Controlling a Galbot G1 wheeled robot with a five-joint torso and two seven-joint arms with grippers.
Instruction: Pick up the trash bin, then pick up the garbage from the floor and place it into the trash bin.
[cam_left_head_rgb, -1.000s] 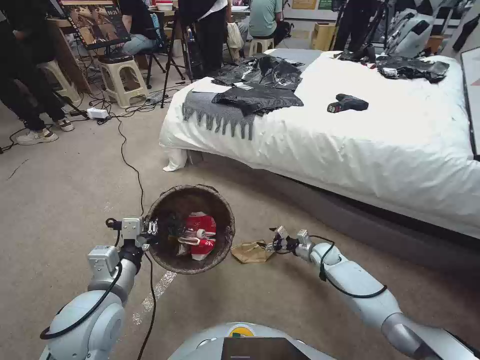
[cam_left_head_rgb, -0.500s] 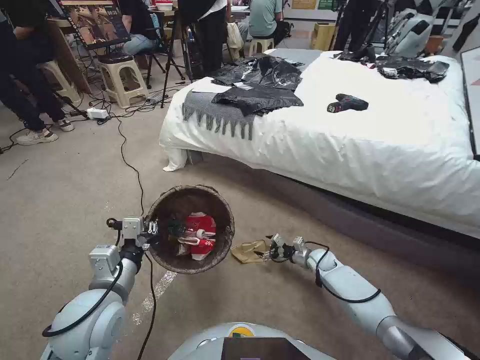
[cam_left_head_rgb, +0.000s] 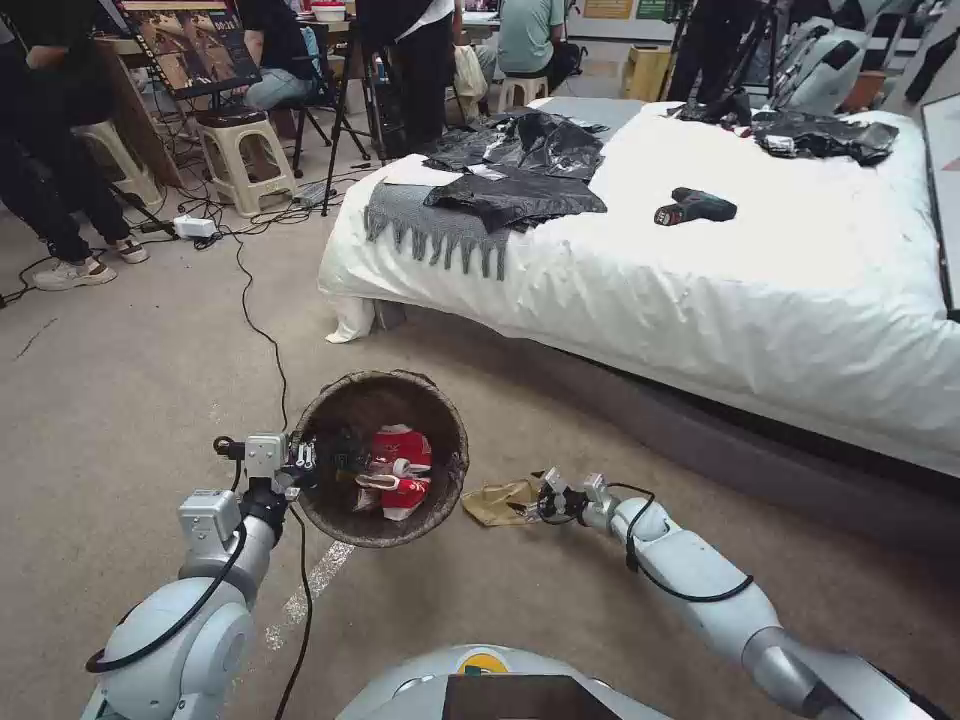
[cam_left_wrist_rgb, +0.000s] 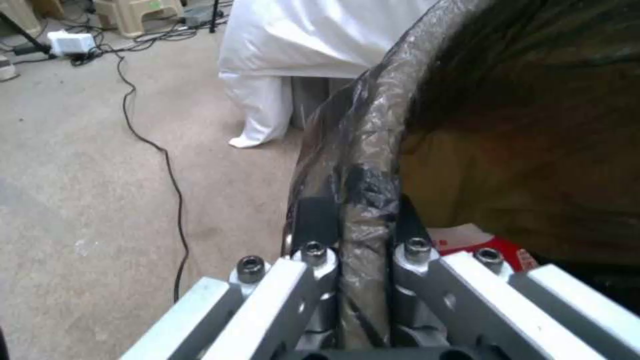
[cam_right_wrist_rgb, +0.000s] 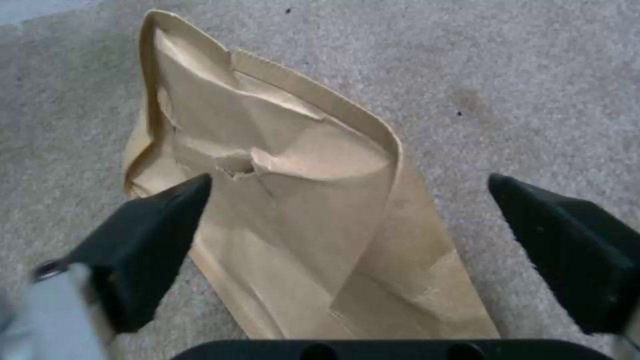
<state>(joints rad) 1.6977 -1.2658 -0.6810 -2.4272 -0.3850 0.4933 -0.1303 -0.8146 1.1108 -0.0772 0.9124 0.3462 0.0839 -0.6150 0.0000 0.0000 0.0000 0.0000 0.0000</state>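
Note:
The trash bin (cam_left_head_rgb: 440, 400), lined with a dark brown bag, hangs above the carpet left of centre. My left gripper (cam_left_head_rgb: 303, 463) is shut on its rim (cam_left_wrist_rgb: 363, 200), one finger inside and one outside. Red-and-white wrappers (cam_left_head_rgb: 400, 470) lie inside the bin. A crumpled brown paper bag (cam_left_head_rgb: 500, 503), a piece of the garbage, lies on the floor just right of the bin. My right gripper (cam_left_head_rgb: 538, 500) is open, low over the bag (cam_right_wrist_rgb: 293, 210), with its black fingers (cam_right_wrist_rgb: 153, 245) standing on either side of it.
A bed with a white sheet (cam_left_head_rgb: 700, 280) stands behind and to the right, its dark base (cam_left_head_rgb: 720, 440) close to my right arm. A black cable (cam_left_head_rgb: 262, 335) runs over the carpet toward the bin. Stools, cables and people stand at the back left.
My right gripper has slid left and slightly down, closing in on the brown paper bag. The left arm and the bin have stayed still.

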